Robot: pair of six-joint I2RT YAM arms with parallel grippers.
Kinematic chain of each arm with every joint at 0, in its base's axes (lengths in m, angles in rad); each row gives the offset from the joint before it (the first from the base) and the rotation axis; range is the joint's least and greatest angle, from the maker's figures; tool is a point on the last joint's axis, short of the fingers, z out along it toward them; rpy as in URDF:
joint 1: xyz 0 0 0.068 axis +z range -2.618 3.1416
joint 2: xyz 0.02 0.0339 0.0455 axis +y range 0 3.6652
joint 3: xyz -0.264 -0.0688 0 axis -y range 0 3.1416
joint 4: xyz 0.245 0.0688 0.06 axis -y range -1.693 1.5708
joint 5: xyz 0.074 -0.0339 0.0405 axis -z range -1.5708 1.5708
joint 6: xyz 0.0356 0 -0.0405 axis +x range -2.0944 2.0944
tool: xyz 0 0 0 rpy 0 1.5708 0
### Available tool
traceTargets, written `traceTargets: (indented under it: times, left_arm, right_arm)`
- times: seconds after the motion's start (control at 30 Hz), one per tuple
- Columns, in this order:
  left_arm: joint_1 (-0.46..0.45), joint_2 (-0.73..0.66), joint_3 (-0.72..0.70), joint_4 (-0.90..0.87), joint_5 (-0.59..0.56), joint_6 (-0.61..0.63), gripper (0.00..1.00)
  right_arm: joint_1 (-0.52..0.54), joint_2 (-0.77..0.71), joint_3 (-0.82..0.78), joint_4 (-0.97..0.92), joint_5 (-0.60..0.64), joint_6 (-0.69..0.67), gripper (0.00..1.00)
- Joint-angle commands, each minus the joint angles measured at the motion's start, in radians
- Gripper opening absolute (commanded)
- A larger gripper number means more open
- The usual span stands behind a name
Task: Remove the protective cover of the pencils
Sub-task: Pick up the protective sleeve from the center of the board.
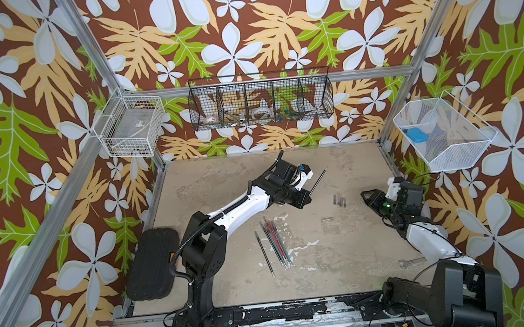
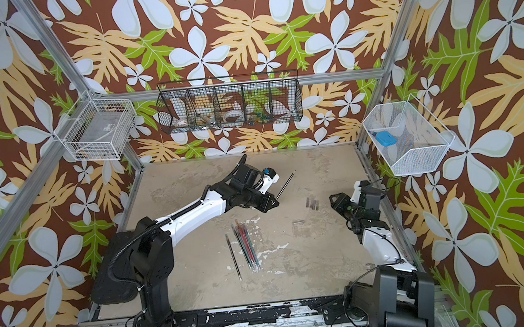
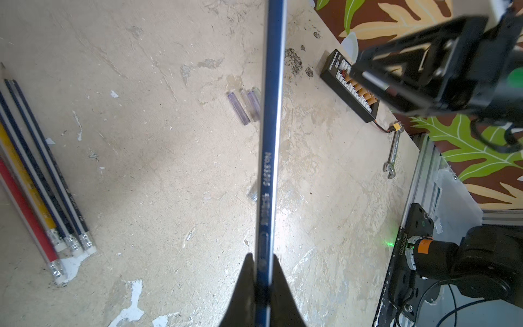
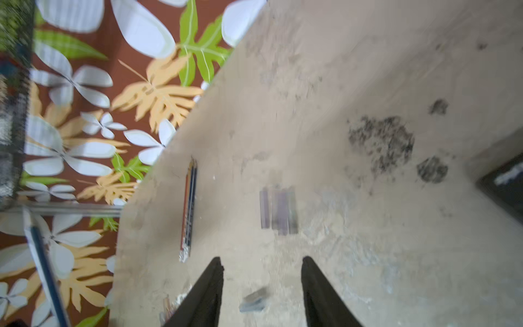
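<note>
My left gripper (image 3: pixel 261 256) is shut on a dark blue pencil (image 3: pixel 271 119) and holds it in the air above the back of the table; the pencil (image 1: pixel 318 180) points away at a slant. Several more pencils (image 1: pixel 274 242) lie side by side on the table's middle. Three smoky protective cover caps (image 1: pixel 340 200) lie together on the table to the right. My right gripper (image 4: pixel 261 260) is open with nothing between its fingers, just right of those caps (image 4: pixel 278 209). One more loose cap (image 4: pixel 253 300) shows blurred below its fingertips, on or just above the table; a single cap (image 1: pixel 326 219) lies there in the top view.
A wrench (image 1: pixel 412 262) lies near the right arm's base. A black pad (image 1: pixel 151 262) sits at the table's left edge. A black connector board (image 3: pixel 351 85) lies by the right edge. Wire baskets (image 1: pixel 261 103) hang on the walls.
</note>
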Motion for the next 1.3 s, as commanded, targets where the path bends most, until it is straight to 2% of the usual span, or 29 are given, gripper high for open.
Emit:
traceTargets:
  times: [0.0,0.23,0.5,0.57,0.67,0.77,0.9,1.1,1.27]
  left_arm:
    - [0.024,-0.016,0.003,0.016,0.023,-0.02,0.0]
    - [0.06,-0.038,-0.012,0.041,0.042,-0.04,0.0]
    - [0.104,-0.065,-0.034,0.068,0.046,-0.059,0.0]
    - [0.116,-0.07,-0.033,0.068,0.053,-0.061,0.0]
    - [0.13,-0.08,-0.035,0.072,0.053,-0.063,0.0]
    - [0.135,-0.083,-0.037,0.072,0.054,-0.062,0.0]
    - [0.138,-0.086,-0.038,0.072,0.055,-0.061,0.0]
    - [0.14,-0.089,-0.038,0.073,0.061,-0.064,0.0]
    - [0.14,-0.097,-0.041,0.078,0.069,-0.066,0.0]
  right_arm:
    - [0.07,-0.031,-0.031,-0.038,0.132,-0.028,0.49]
    - [0.242,-0.032,-0.031,-0.092,0.188,-0.117,0.46]
    - [0.428,0.048,0.015,-0.169,0.214,-0.32,0.46]
    - [0.53,0.076,0.031,-0.201,0.277,-0.362,0.53]
    - [0.696,0.119,0.061,-0.256,0.444,-0.358,0.63]
    - [0.802,0.15,0.08,-0.315,0.594,-0.314,0.65]
    - [0.816,0.15,0.056,-0.345,0.679,-0.258,0.66]
    - [0.82,0.147,0.055,-0.351,0.664,-0.265,0.63]
    - [0.827,0.143,0.047,-0.362,0.601,-0.255,0.59]
